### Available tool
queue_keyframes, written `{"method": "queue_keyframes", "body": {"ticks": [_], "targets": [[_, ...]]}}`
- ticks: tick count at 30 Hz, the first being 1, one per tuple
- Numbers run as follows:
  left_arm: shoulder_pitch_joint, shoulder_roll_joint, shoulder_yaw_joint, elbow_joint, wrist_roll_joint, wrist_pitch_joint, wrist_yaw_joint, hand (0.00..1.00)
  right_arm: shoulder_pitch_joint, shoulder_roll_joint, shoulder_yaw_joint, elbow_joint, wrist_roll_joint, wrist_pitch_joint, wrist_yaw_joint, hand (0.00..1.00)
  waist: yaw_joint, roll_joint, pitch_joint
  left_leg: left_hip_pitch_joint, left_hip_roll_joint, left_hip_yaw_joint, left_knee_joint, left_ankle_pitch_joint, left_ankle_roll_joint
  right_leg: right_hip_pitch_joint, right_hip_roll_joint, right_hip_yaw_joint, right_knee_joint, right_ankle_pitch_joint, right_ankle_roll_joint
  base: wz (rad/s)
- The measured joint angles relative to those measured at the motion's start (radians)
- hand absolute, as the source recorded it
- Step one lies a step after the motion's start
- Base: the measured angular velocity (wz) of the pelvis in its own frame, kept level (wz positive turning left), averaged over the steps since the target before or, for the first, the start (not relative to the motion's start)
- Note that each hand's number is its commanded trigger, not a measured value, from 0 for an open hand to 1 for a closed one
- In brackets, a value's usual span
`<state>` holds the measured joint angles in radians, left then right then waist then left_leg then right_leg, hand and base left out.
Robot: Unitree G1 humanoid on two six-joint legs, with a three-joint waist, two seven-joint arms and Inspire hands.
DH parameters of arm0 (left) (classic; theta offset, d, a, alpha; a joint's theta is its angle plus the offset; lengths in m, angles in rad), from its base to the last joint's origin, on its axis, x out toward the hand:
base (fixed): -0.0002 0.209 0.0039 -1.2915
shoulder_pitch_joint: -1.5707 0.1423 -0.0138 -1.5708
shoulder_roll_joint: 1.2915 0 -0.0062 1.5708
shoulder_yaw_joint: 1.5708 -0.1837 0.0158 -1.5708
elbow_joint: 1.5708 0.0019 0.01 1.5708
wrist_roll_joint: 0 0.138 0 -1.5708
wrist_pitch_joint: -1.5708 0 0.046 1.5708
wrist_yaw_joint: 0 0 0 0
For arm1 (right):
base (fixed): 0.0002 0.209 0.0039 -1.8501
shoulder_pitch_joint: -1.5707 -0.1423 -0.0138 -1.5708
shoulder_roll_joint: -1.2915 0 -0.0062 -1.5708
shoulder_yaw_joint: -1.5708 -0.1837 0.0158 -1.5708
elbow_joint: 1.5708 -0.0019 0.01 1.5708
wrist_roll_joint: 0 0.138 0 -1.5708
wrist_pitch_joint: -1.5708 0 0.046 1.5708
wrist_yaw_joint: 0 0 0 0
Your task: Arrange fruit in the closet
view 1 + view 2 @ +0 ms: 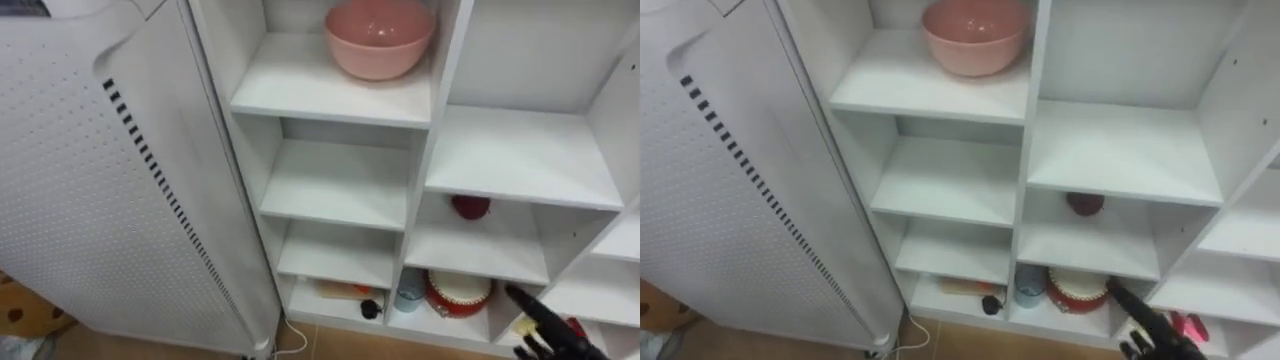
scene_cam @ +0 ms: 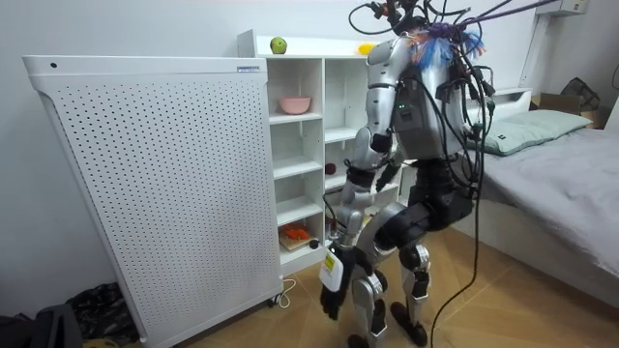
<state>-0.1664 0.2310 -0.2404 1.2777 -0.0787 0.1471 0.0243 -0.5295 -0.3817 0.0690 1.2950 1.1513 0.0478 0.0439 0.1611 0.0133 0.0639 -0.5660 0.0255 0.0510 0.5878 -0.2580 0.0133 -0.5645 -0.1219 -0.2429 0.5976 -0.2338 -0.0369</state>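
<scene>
Hanging open-fingered in front of the closet, the right hand (image 1: 548, 327) is at about the height of the dark-red fruit (image 1: 470, 207).

Robot hand (image 1: 550, 330) half below frame edge

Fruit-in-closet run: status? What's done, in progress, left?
Done: one dark red fruit sits on a middle shelf of the closet. In hand: the right hand is in front of the closet; it holds no fruit. Left: a green fruit and a yellow fruit sit on the closet's top, not yet shelved.
</scene>
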Motion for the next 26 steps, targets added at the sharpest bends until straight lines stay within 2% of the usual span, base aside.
{"method": "queue_keyframes", "body": {"ticks": [1, 2, 3, 5, 6, 7, 8, 9, 10, 13, 16, 18, 20, 22, 26], "targets": [[0.000, 0.003, 0.017, 0.000, -0.002, -0.008, 0.000, 0.00, 0.044, 0.005, 0.009, 0.000, -0.023, 0.008, 0.015, 0.00, -0.009, -0.001, -0.0021, 0.036, -0.003, 0.000, -0.027, 0.003, -0.001, 0.032, -0.001, -0.001, -0.019, -0.002, 0.003, 0.06], [0.010, 0.006, 0.044, 0.000, -0.004, -0.020, -0.001, 0.00, 0.088, 0.016, 0.010, 0.001, -0.062, 0.013, 0.036, 0.00, -0.021, -0.002, -0.0114, 0.076, -0.006, 0.001, -0.058, 0.007, -0.001, 0.068, 0.001, -0.002, -0.041, -0.003, 0.006, 0.00], [0.016, 0.008, 0.060, 0.000, -0.005, -0.025, -0.002, 0.00, 0.110, 0.022, 0.012, 0.001, -0.090, 0.016, 0.045, 0.00, -0.022, -0.004, -0.0141, 0.100, -0.008, 0.002, -0.076, 0.014, -0.003, 0.090, 0.001, -0.002, -0.055, -0.003, 0.007, 0.00], [0.048, 0.011, 0.111, -0.005, -0.005, -0.037, -0.003, 0.00, 0.204, 0.042, 0.019, 0.002, -0.204, 0.018, 0.072, 0.00, -0.055, -0.006, -0.0386, 0.199, -0.011, 0.000, -0.148, 0.026, -0.005, 0.191, 0.004, -0.018, -0.122, -0.001, 0.016, 0.08], [0.058, 0.011, 0.120, -0.005, -0.005, -0.044, -0.004, 0.00, 0.231, 0.046, 0.019, 0.003, -0.227, 0.018, 0.078, 0.00, -0.066, -0.005, -0.0446, 0.226, -0.010, 0.000, -0.167, 0.028, -0.005, 0.222, 0.005, -0.029, -0.143, 0.000, 0.018, 0.27], [0.077, 0.015, 0.127, -0.008, 0.005, -0.052, -0.004, 0.00, 0.289, 0.053, 0.020, 0.002, -0.274, 0.018, 0.083, 0.00, -0.084, -0.007, -0.0567, 0.279, -0.009, 0.004, -0.197, 0.032, -0.006, 0.284, 0.014, -0.040, -0.182, 0.002, 0.023, 0.18], [0.090, 0.019, 0.139, -0.015, 0.015, -0.056, 0.002, 0.00, 0.344, 0.063, 0.020, 0.001, -0.323, 0.018, 0.087, 0.00, -0.091, -0.018, -0.0651, 0.335, -0.007, 0.010, -0.231, 0.034, -0.008, 0.336, 0.021, -0.036, -0.216, 0.003, 0.028, 0.08], [0.101, 0.019, 0.153, -0.023, 0.023, -0.059, 0.007, 0.00, 0.370, 0.069, 0.021, 0.001, -0.352, 0.018, 0.091, 0.00, -0.095, -0.023, -0.0684, 0.364, -0.006, 0.014, -0.249, 0.034, -0.009, 0.362, 0.025, -0.036, -0.232, 0.004, 0.029, -0.09], [0.141, 0.020, 0.178, -0.042, 0.037, -0.067, 0.013, 0.00, 0.417, 0.079, 0.021, 0.001, -0.409, 0.019, 0.100, 0.00, -0.101, -0.027, -0.0711, 0.411, -0.004, 0.016, -0.275, 0.034, -0.009, 0.412, 0.035, -0.033, -0.266, 0.008, 0.035, -0.07], [0.209, 0.018, 0.207, -0.115, 0.057, -0.075, 0.014, 0.00, 0.507, 0.091, 0.017, 0.003, -0.492, 0.018, 0.106, 0.00, -0.131, -0.029, -0.0714, 0.503, -0.001, 0.040, -0.319, 0.034, -0.010, 0.514, 0.048, -0.032, -0.331, 0.020, 0.047, -0.04], [0.262, 0.014, 0.236, -0.161, 0.105, -0.087, 0.029, 0.00, 0.569, 0.124, 0.006, -0.004, -0.521, 0.018, 0.087, 0.00, -0.134, -0.026, -0.0675, 0.572, -0.001, 0.057, -0.366, 0.034, -0.009, 0.573, 0.056, -0.018, -0.368, 0.028, 0.052, -0.14], [0.275, 0.006, 0.246, -0.162, 0.114, -0.089, 0.051, 0.00, 0.595, 0.139, 0.004, -0.006, -0.540, 0.017, 0.076, 0.00, -0.135, -0.023, -0.0661, 0.610, -0.002, 0.063, -0.389, 0.034, -0.009, 0.604, 0.058, -0.009, -0.382, 0.029, 0.056, -0.14], [0.283, -0.017, 0.296, -0.162, 0.143, -0.090, 0.070, 0.00, 0.611, 0.160, -0.015, 0.001, -0.581, 0.017, 0.066, 0.00, -0.135, -0.022, -0.0639, 0.642, -0.002, 0.069, -0.403, 0.034, -0.009, 0.630, 0.061, -0.007, -0.397, 0.032, 0.059, -0.05], [0.292, -0.029, 0.316, -0.163, 0.170, -0.089, 0.079, 0.00, 0.619, 0.172, -0.018, -0.001, -0.615, 0.016, 0.064, 0.00, -0.135, -0.021, -0.0627, 0.660, -0.002, 0.071, -0.409, 0.034, -0.009, 0.648, 0.063, -0.006, -0.407, 0.033, 0.060, -0.02], [0.314, -0.045, 0.320, -0.166, 0.228, -0.082, 0.095, 0.00, 0.640, 0.197, -0.035, -0.002, -0.653, 0.015, 0.041, 0.00, -0.140, -0.020, -0.0620, 0.686, -0.001, 0.072, -0.421, 0.034, -0.009, 0.672, 0.067, -0.001, -0.420, 0.035, 0.061, 0.00]]}}
